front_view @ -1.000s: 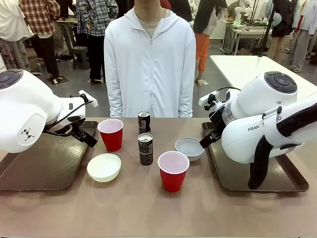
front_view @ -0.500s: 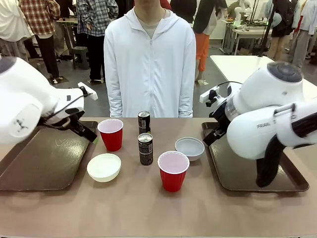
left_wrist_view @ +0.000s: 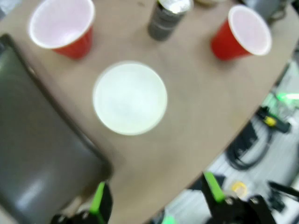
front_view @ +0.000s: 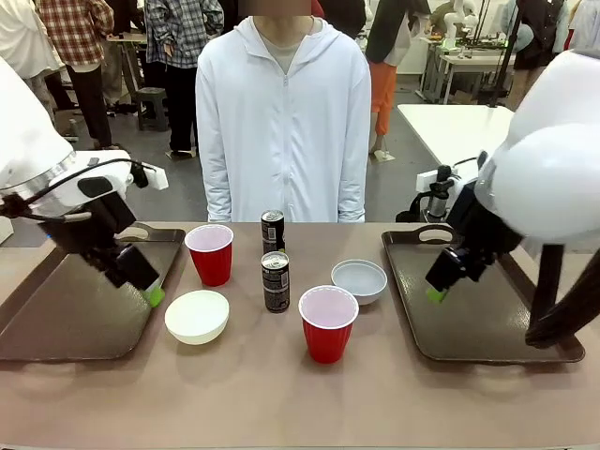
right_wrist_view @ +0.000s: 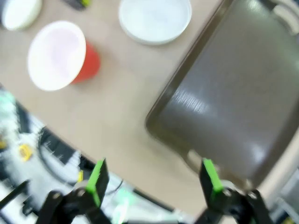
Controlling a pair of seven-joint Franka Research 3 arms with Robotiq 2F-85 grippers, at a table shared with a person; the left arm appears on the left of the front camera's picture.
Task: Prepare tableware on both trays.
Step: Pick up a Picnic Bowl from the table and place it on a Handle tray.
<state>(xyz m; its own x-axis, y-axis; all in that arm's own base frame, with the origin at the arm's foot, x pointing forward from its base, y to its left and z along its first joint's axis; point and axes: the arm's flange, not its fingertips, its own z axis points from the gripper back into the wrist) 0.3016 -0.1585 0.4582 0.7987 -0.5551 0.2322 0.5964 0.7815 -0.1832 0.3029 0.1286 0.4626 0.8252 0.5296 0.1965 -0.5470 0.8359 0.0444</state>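
Observation:
Two red cups (front_view: 210,253) (front_view: 328,323), a cream bowl (front_view: 197,316), a pale grey bowl (front_view: 359,279) and two dark cans (front_view: 273,230) (front_view: 276,281) stand mid-table between the trays. My left gripper (front_view: 148,289) hangs open and empty over the right edge of the left tray (front_view: 66,319). In the left wrist view the left gripper (left_wrist_view: 156,196) looks down on the cream bowl (left_wrist_view: 130,98). My right gripper (front_view: 436,289) is open and empty over the left edge of the right tray (front_view: 487,323). The right gripper (right_wrist_view: 154,179) sees the tray (right_wrist_view: 233,93) and grey bowl (right_wrist_view: 155,18).
A person in a white hooded jacket (front_view: 283,122) stands at the far side of the table, hands out of sight. Both trays hold nothing. A bare strip of table runs along the near edge (front_view: 281,403). Cables lie on the floor (left_wrist_view: 247,144).
My left gripper swung back and up from beside the far red cup to the left tray's edge. My right gripper drew away from the grey bowl to the right tray's edge. Both stayed open.

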